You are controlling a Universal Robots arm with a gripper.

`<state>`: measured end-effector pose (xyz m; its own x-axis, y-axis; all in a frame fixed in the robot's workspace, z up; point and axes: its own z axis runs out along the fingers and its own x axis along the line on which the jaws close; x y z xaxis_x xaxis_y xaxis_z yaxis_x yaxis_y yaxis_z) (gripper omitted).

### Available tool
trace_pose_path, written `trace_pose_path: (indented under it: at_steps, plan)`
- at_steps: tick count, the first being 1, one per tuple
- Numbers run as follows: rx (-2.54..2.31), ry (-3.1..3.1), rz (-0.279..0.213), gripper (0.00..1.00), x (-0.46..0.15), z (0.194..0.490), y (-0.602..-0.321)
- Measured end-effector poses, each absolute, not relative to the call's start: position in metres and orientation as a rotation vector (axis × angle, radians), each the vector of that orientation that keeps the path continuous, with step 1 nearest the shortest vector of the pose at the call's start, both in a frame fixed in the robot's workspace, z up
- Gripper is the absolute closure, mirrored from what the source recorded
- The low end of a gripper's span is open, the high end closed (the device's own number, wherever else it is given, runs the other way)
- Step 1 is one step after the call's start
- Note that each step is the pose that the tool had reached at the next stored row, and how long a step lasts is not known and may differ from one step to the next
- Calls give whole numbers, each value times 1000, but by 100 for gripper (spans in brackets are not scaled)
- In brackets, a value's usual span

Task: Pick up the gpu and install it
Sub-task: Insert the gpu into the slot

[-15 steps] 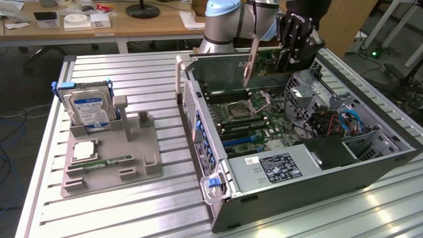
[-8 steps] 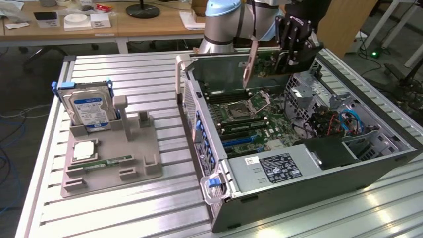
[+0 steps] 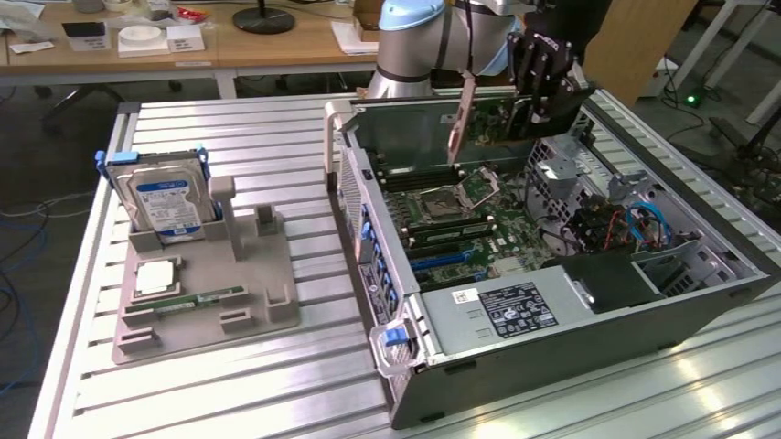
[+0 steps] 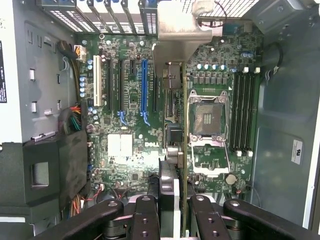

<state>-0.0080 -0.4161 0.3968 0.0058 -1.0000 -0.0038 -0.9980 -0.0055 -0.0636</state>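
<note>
We see the claw (image 3: 537, 105) pinching the gpu (image 3: 488, 119), its fingers (image 4: 145, 215) pressed against either face of the card. The gpu hangs on edge in the air above the open computer case (image 3: 683, 311), over the far part of the motherboard (image 3: 458, 224) and touching nothing below it. Its silver bracket (image 3: 462, 114) points toward the exterior view's left. From the wrist, the gpu (image 4: 176, 132) runs edge-on between the blue expansion slot (image 4: 144, 90) and the empty CPU socket (image 4: 206, 115), directly above neither.

The case lies on its side on the slatted metal counter (image 3: 244, 393), with the power supply (image 3: 500, 306) at its near end. Well apart, on the exterior view's left, a grey holder tray (image 3: 262, 306) carries an upright hard drive (image 3: 171, 206) with a blue label and a flat memory stick (image 3: 196, 300).
</note>
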Motion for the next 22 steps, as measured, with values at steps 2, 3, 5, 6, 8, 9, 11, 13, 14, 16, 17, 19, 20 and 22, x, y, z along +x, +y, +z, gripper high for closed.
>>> trace_pose_path:
  at_steps: [2, 3, 5, 6, 8, 9, 11, 13, 14, 16, 17, 19, 20, 22]
  plan:
    - [-2192, 2181, -66, 71, -8, 396, -416]
    - [-2191, 2182, -67, 71, -8, 396, -416]
    - [-2189, 2183, -68, 71, -8, 395, -416]
    - [-2186, 2185, -69, 71, -9, 395, -416]
    - [-2182, 2189, -69, 71, -9, 394, -416]
    - [-2180, 2191, -69, 71, -9, 393, -416]
    - [-2178, 2195, -71, 71, -9, 393, -416]
    - [-2180, 2197, -70, 71, -9, 391, -416]
    - [-2181, 2198, -67, 71, -9, 390, -417]
    - [-2183, 2202, -62, 71, -10, 388, -417]
    - [-2182, 2204, -62, 71, -10, 386, -417]
    - [-2157, 2229, -63, 71, -10, 382, -417]
    - [-2142, 2245, -64, 71, -10, 380, -417]
    - [-2120, 2266, -66, 71, -11, 377, -417]
